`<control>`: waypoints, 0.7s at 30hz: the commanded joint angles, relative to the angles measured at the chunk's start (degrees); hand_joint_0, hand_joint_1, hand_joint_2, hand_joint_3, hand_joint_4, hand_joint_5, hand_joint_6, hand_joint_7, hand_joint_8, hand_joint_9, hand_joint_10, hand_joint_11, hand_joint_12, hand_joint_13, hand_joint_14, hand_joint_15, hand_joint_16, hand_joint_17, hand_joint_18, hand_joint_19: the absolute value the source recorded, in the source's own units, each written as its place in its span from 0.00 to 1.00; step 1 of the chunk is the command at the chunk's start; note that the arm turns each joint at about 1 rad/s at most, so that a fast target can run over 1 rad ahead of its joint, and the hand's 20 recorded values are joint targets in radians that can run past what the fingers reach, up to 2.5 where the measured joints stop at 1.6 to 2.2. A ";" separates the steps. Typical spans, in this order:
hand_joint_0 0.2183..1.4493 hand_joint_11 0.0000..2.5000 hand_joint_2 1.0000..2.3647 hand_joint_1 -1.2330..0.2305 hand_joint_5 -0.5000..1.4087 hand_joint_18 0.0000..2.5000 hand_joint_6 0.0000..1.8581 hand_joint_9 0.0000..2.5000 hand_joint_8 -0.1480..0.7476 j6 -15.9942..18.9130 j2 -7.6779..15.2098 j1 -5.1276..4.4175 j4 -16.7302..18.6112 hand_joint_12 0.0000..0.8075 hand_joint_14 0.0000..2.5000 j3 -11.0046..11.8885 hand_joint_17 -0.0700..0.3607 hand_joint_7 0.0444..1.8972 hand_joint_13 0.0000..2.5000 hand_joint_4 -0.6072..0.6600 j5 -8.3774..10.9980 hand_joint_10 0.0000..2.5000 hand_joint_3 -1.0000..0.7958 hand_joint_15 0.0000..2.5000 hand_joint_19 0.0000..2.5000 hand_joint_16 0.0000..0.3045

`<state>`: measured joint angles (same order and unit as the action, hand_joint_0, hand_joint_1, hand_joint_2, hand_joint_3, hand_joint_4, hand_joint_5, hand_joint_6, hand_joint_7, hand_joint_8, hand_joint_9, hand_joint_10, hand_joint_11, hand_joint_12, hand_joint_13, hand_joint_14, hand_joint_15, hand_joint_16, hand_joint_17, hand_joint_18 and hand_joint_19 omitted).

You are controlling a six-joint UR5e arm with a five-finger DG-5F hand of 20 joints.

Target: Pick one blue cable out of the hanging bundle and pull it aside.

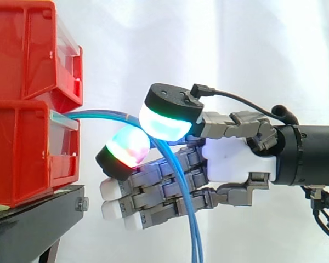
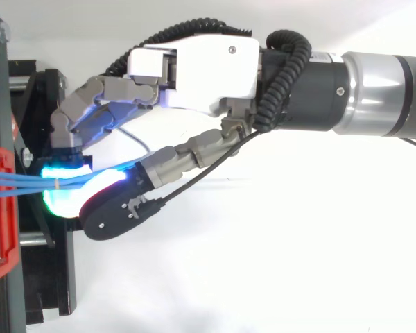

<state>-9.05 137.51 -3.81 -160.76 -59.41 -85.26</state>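
Hand [image 1: 236,159] seemingly pinching blue cables [image 2: 17,182], red bins [image 1: 22,153] beside

The hand [image 1: 237,162] reaches in level (other fingers loosely extended), thumb and a fingertip pinching blue cables [image 2: 21,180].

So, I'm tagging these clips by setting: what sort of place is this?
Most likely a robot test bench in a lab: a white curtain hangs as backdrop, red bins are stacked on a black stand, and a robot hand pinches blue cables coming out of a bin.
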 commanded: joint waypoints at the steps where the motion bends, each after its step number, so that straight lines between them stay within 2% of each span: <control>1: 0.38 0.13 0.01 0.28 0.18 0.16 0.52 0.27 0.43 -0.17 -0.40 0.12 -1.75 0.29 0.00 -0.01 0.33 0.48 0.22 0.42 -0.35 0.00 0.46 0.10 0.10 0.10; 4: 0.39 0.14 0.01 0.27 0.18 0.16 0.52 0.27 0.42 -0.17 -0.48 0.12 -2.63 0.29 0.00 -0.01 0.33 0.48 0.22 0.42 -0.61 0.00 0.45 0.10 0.10 0.10; 6: 0.40 0.13 0.01 0.27 0.18 0.17 0.52 0.27 0.42 -0.17 -0.48 0.12 -2.80 0.29 0.00 -0.01 0.33 0.49 0.22 0.41 -0.61 0.00 0.41 0.10 0.10 0.10; 8: 0.40 0.14 0.01 0.27 0.18 0.17 0.52 0.27 0.42 -0.17 -0.92 0.03 -3.07 0.29 0.00 -0.01 0.32 0.46 0.22 0.42 -0.70 0.00 0.38 0.10 0.10 0.10; 10: 0.38 0.13 0.01 0.27 0.18 0.17 0.52 0.27 0.42 -0.26 -1.28 0.03 -3.07 0.29 0.00 -0.01 0.32 0.42 0.22 0.47 -0.61 0.00 0.33 0.11 0.10 0.10; 11: 0.36 0.13 0.00 0.27 0.18 0.17 0.52 0.28 0.42 -0.35 -1.71 0.12 -3.33 0.29 0.00 -0.01 0.32 0.41 0.22 0.50 -0.61 0.00 0.28 0.10 0.11 0.10; 12: 0.34 0.14 0.00 0.28 0.19 0.17 0.52 0.28 0.42 -0.35 -1.71 0.12 -3.42 0.29 0.00 -0.01 0.32 0.41 0.22 0.52 -0.61 0.00 0.28 0.11 0.11 0.10; 15: 0.26 0.14 0.00 0.34 0.19 0.17 0.51 0.29 0.43 -0.61 -1.80 0.12 -3.68 0.30 0.00 0.08 0.33 0.37 0.22 0.56 -0.70 0.00 0.28 0.11 0.12 0.11; 19: 0.23 0.13 0.00 0.42 0.19 0.16 0.49 0.30 0.43 -0.61 -1.80 0.21 -3.59 0.31 0.00 -0.01 0.34 0.37 0.22 0.56 -0.70 0.00 0.28 0.11 0.12 0.11; 21: 0.23 0.13 0.00 0.49 0.20 0.16 0.49 0.30 0.44 -0.61 -1.80 0.29 -3.59 0.31 0.00 0.08 0.34 0.37 0.22 0.56 -0.70 0.00 0.28 0.11 0.12 0.11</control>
<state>-9.65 135.73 -3.61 -164.36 -59.38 -85.95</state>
